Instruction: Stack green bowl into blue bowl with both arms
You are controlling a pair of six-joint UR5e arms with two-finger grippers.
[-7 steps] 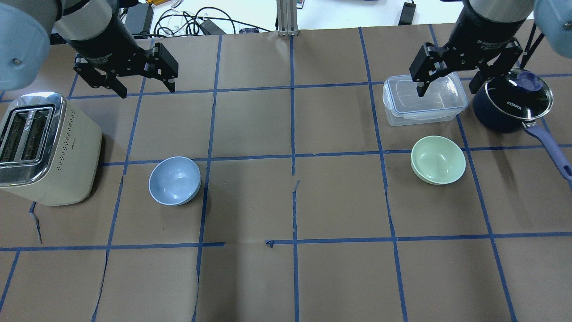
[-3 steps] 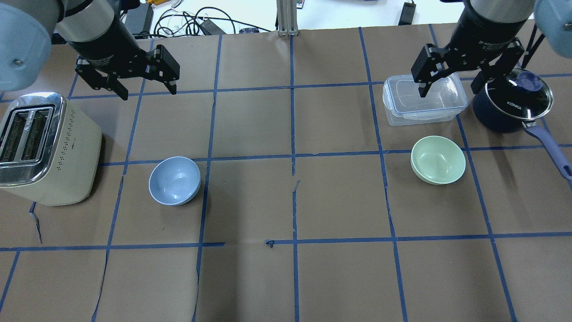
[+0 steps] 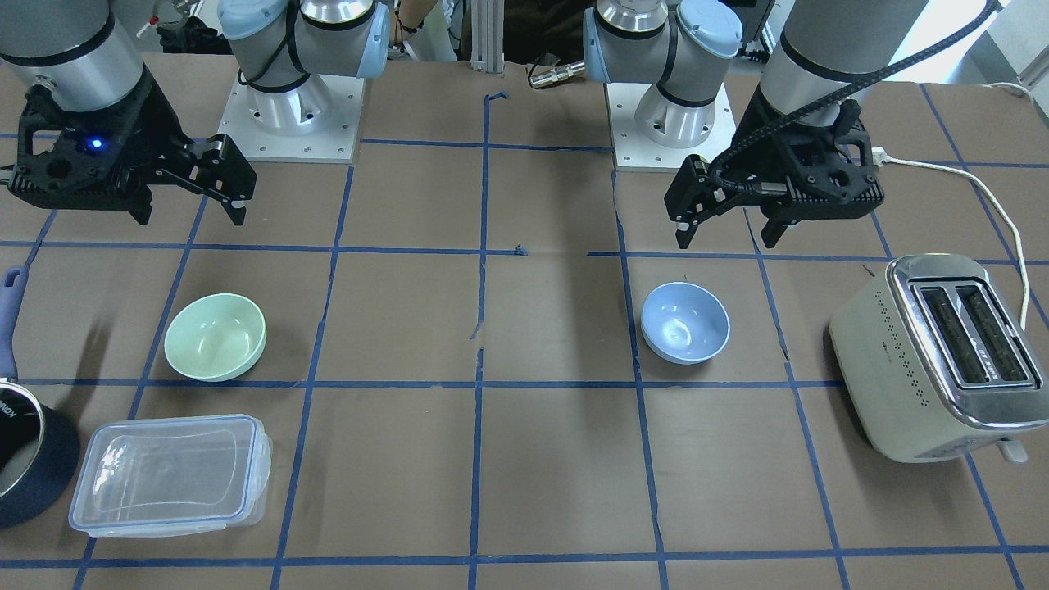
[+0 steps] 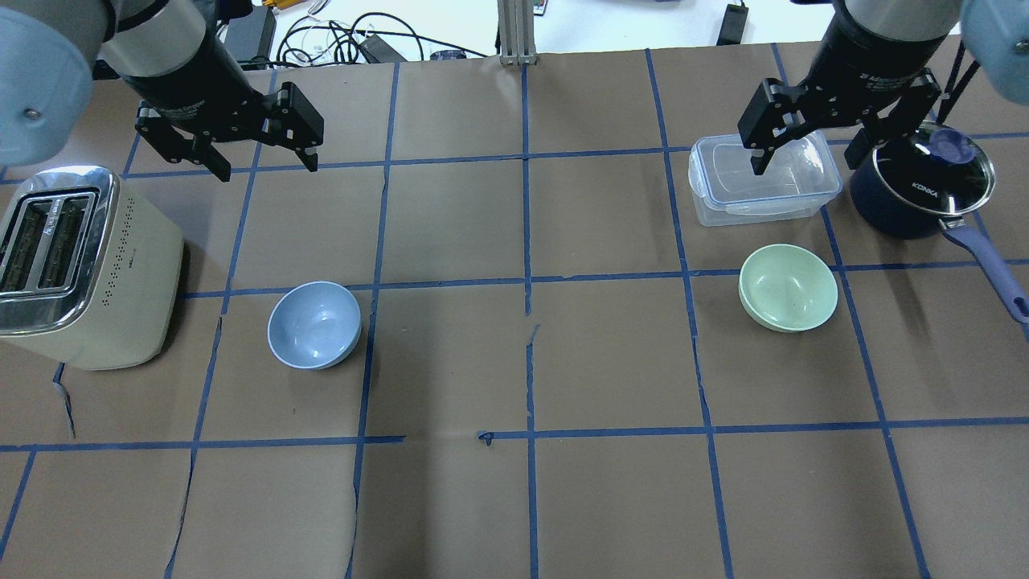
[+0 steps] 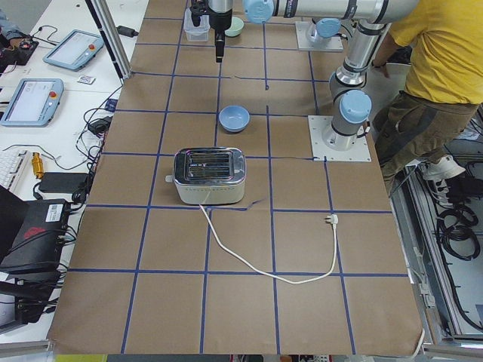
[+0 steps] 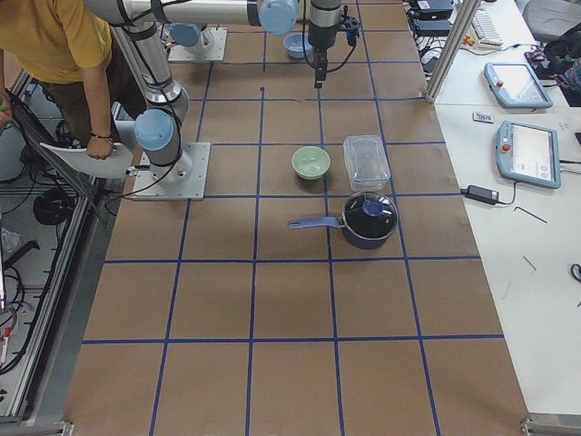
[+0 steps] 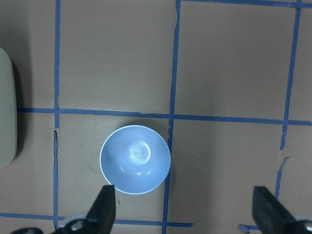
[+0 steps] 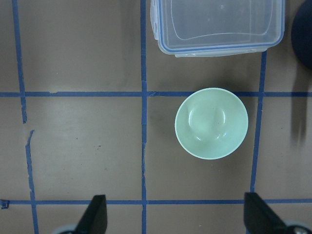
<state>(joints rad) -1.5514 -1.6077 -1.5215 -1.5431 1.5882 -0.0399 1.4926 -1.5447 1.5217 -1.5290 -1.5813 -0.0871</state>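
In the overhead view a cream toaster (image 4: 88, 265) stands at the left edge. Above it, upper left, the left gripper (image 4: 265, 165) hangs over the table, its black fingers spread wide and empty. Left of centre sits the blue bowl (image 4: 313, 325), upright, round, glossy powder-blue, with nothing in it. Well apart from it, right of centre, sits the green bowl (image 4: 789, 288), pale mint, smooth, about the same size, also upright and empty. It is just below a clear plastic container (image 4: 723, 201). In the upper right the right gripper (image 4: 806, 161) hovers over that container, fingers wide, gripping nothing. A dark blue saucepan (image 4: 920, 189) is at the far right.
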